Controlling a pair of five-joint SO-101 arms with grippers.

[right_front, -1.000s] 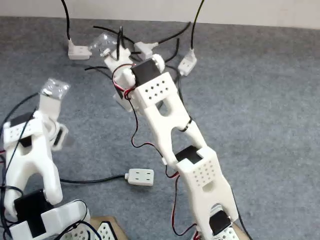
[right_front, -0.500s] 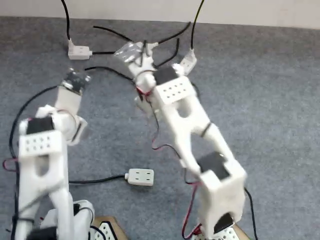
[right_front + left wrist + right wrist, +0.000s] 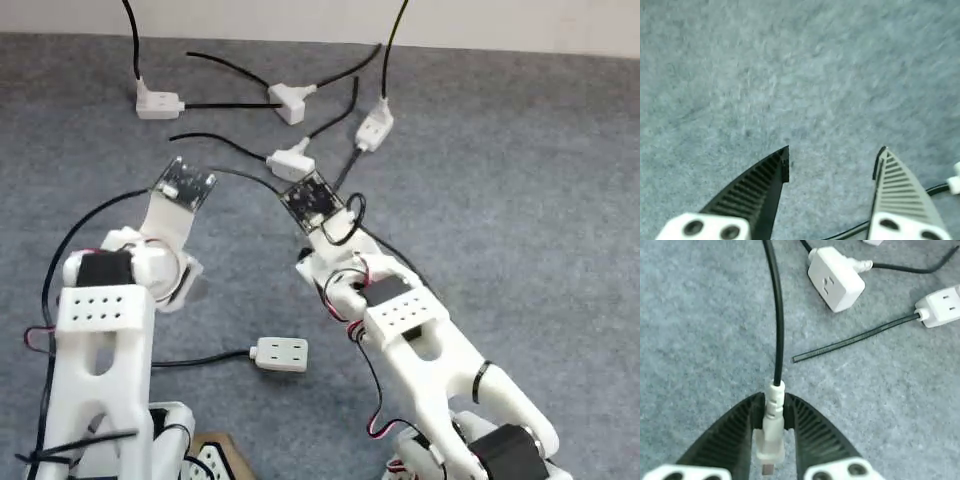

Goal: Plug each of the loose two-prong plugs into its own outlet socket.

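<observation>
My right gripper [image 3: 774, 399] is shut on a white two-prong plug [image 3: 771, 432] whose black cable [image 3: 776, 315] runs away over the grey carpet. In the high view this gripper [image 3: 315, 203] hovers mid-table, just short of a white adapter [image 3: 290, 160]. A white cube socket [image 3: 836, 279] and a white outlet [image 3: 942, 307] lie beyond the fingertips. My left gripper [image 3: 834, 150] stands open over bare carpet, holding nothing; in the high view it [image 3: 183, 185] sits left of the right gripper.
More white outlets lie at the back: one far left [image 3: 157, 103], one centre [image 3: 288, 100], one right [image 3: 373, 127]. A three-way outlet strip [image 3: 280, 353] on a black cord lies between the arm bases. A loose cable end [image 3: 795, 359] lies near the right gripper.
The right arm has drawn back from the cluster of outlets at the rear to mid-table. The left gripper has swung rightward toward the middle.
</observation>
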